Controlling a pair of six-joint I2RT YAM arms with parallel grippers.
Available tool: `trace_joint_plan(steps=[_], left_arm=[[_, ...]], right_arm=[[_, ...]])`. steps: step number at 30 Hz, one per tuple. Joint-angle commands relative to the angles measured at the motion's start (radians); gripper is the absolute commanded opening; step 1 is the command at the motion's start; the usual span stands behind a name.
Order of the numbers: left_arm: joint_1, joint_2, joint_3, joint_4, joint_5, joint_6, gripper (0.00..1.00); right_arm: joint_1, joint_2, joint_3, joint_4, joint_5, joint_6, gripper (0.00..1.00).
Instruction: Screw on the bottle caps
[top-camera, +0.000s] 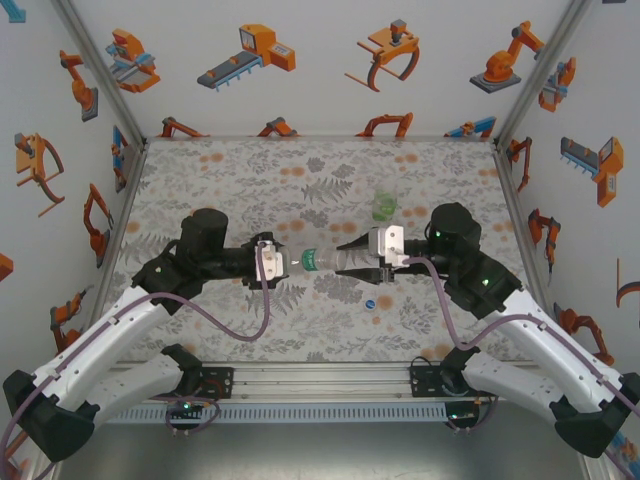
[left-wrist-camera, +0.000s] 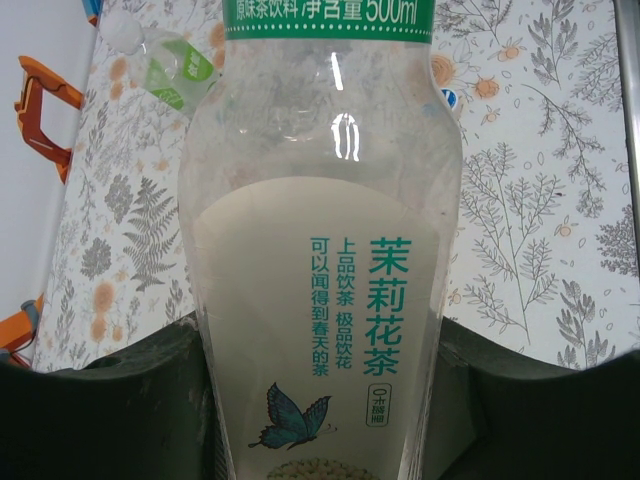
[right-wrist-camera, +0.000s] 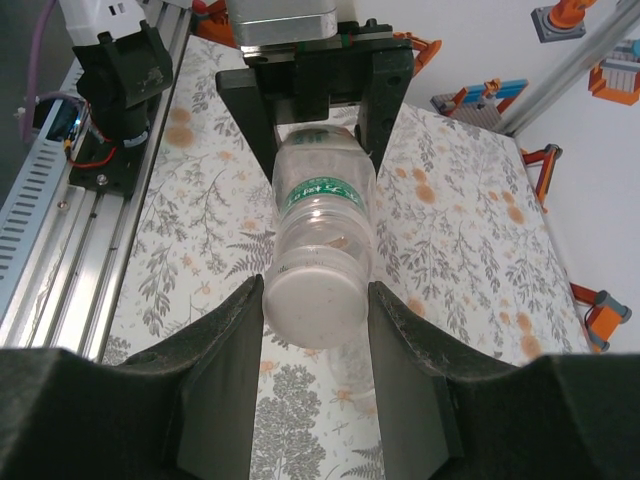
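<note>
Nearest, the blue cap (top-camera: 371, 302) is lying on the table (top-camera: 200, 170) just on the near side of the colourless bottle (top-camera: 335, 262), closest to the right gripper (top-camera: 357, 260); the bottle is hanging tilted, its long axis running straight between the two arms; the left gripper (top-camera: 285, 262) is clamping its labelled end, while the right is pinching the round opposite end, narrowed to bottle width, pads (right-wrist-camera: 245, 330) apparently touching; beyond the bottle, a green-tinted bottle (top-camera: 385, 205) is sitting.

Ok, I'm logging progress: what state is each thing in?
Colourless transparent plastic bottle: held tilted, off table.
Round white plastic cap: on its neck.
Left gripper: shut on bottle.
Right gripper: shut on white cap.
Small blue plastic cap: loose on table.
Green-tinted plastic bottle: on table, ungripped.
</note>
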Motion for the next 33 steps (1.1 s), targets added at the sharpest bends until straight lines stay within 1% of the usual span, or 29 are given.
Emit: trace_joint_plan(steps=[1, 11, 20, 33], left_arm=[[-0.005, 0.003, 0.036, -0.004, 0.012, 0.0, 0.0], [-0.009, 0.01, 0.038, -0.008, 0.012, 0.0, 0.0], [-0.015, 0.012, 0.039, -0.014, 0.009, 0.003, 0.0], [-0.02, 0.015, 0.043, -0.021, 0.011, 0.005, 0.0]], right_arm=[[0.011, 0.008, 0.04, 0.016, -0.001, -0.023, 0.08], [0.033, 0.022, 0.057, 0.02, 0.016, -0.024, 0.08], [0.041, 0.039, 0.093, -0.068, 0.017, -0.079, 0.06], [0.049, 0.069, 0.137, -0.122, 0.011, -0.125, 0.05]])
